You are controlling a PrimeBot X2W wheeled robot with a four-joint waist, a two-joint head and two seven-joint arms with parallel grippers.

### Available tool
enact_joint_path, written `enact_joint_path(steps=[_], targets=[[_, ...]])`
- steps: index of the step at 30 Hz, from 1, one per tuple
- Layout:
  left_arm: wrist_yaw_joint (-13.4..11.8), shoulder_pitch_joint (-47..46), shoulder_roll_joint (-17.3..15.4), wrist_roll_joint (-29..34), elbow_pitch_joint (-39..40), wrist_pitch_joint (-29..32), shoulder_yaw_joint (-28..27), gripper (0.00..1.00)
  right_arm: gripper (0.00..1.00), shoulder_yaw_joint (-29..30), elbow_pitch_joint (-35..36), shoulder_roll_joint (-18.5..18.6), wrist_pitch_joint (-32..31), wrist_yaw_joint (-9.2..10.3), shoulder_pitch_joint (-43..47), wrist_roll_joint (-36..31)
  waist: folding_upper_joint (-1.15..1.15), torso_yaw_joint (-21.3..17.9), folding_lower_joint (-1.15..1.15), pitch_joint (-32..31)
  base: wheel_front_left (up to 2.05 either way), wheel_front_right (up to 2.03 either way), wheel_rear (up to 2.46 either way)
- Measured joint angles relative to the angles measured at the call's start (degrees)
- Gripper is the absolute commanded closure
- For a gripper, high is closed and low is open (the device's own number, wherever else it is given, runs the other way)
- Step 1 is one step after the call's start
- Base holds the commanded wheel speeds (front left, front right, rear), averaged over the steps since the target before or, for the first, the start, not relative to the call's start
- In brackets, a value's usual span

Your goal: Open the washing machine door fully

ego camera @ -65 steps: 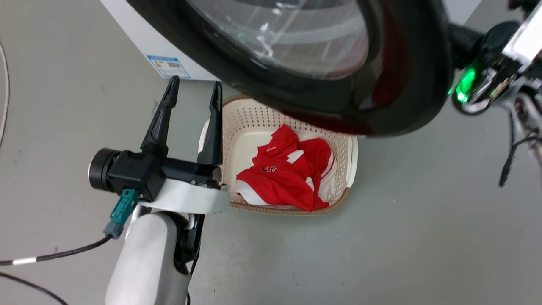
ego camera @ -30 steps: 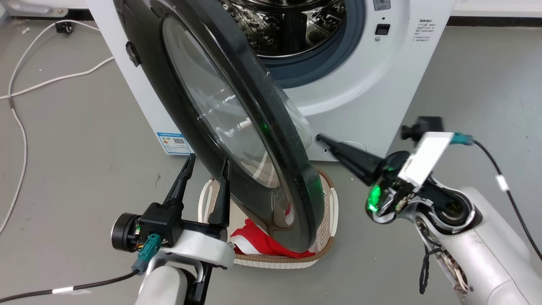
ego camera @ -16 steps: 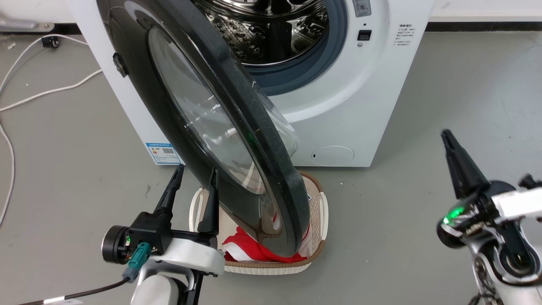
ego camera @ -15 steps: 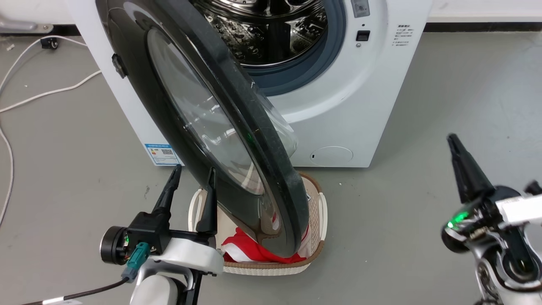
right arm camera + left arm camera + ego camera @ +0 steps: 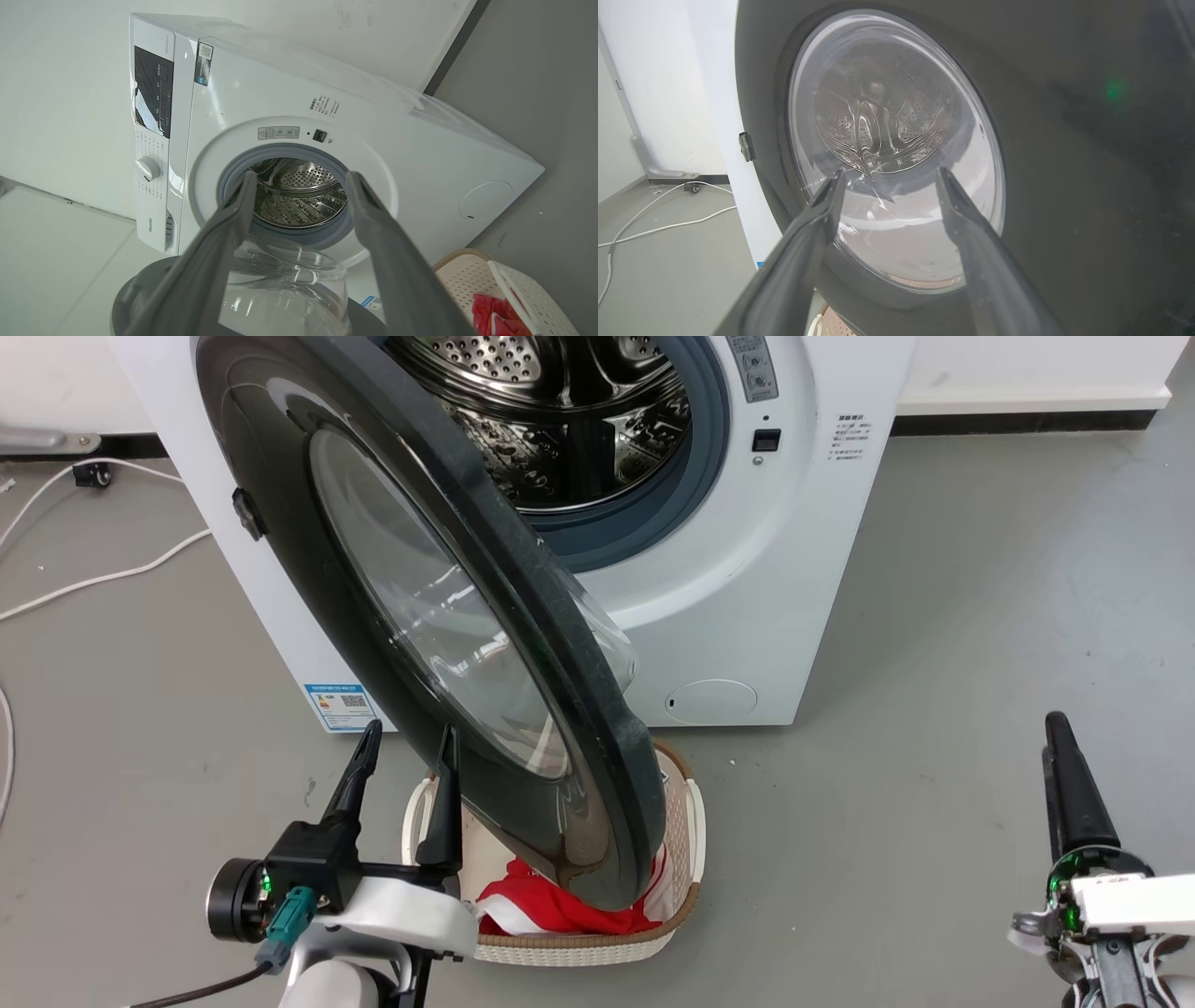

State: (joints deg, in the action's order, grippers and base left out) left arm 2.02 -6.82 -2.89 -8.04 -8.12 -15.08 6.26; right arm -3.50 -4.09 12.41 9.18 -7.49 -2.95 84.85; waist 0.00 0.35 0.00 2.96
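While the washing machine door (image 5: 420,616) is hanging open, the left gripper (image 5: 411,730) and right gripper (image 5: 301,175) are holding empty fingers (image 5: 350,793) apart.

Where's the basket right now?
Head view, bottom centre: the basket sits on the floor before the washer, under the lower edge of the open door, right of the left claw.

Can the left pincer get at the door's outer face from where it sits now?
Probably yes. The left pincer is open and points at the outer face of the washing machine door, with nothing between them in the left wrist view. Whether it touches is unclear.
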Motion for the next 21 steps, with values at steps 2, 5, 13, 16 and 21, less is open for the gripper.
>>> enact_joint_path(steps=[2,5,13,16,21], targets=[[0.0,0.4,0.0,0.2,0.0,0.0,-0.2,0.00,0.00,-0.4,-1.4,0.4,2.6,0.00,0.3,-5.3,0.00,-0.1,0.00,-0.3,0.00,0.00,0.00],[0.0,0.7,0.0,0.2,-0.1,0.0,-0.5,0.00,0.00,0.3,-3.8,0.4,4.8,0.00,0.6,-14.9,0.00,-0.1,0.00,-0.7,0.00,0.00,0.00],[0.0,0.7,0.0,0.4,-0.1,0.0,-1.1,0.00,0.00,9.3,-3.7,-4.4,5.9,0.00,-0.3,-50.7,0.00,-0.5,0.00,-0.7,0.00,0.00,0.00],[0.0,0.7,0.0,0.5,-0.2,0.0,-1.1,0.00,0.00,10.9,0.0,-6.6,5.9,-0.01,-0.1,-63.1,0.00,-0.4,0.00,-0.7,0.00,0.00,0.00],[0.0,0.7,0.0,0.7,-0.2,0.0,-1.3,0.00,0.00,9.6,4.9,-8.2,5.8,-0.01,2.2,-78.9,0.00,-0.3,0.00,-0.7,0.00,0.00,0.00]])
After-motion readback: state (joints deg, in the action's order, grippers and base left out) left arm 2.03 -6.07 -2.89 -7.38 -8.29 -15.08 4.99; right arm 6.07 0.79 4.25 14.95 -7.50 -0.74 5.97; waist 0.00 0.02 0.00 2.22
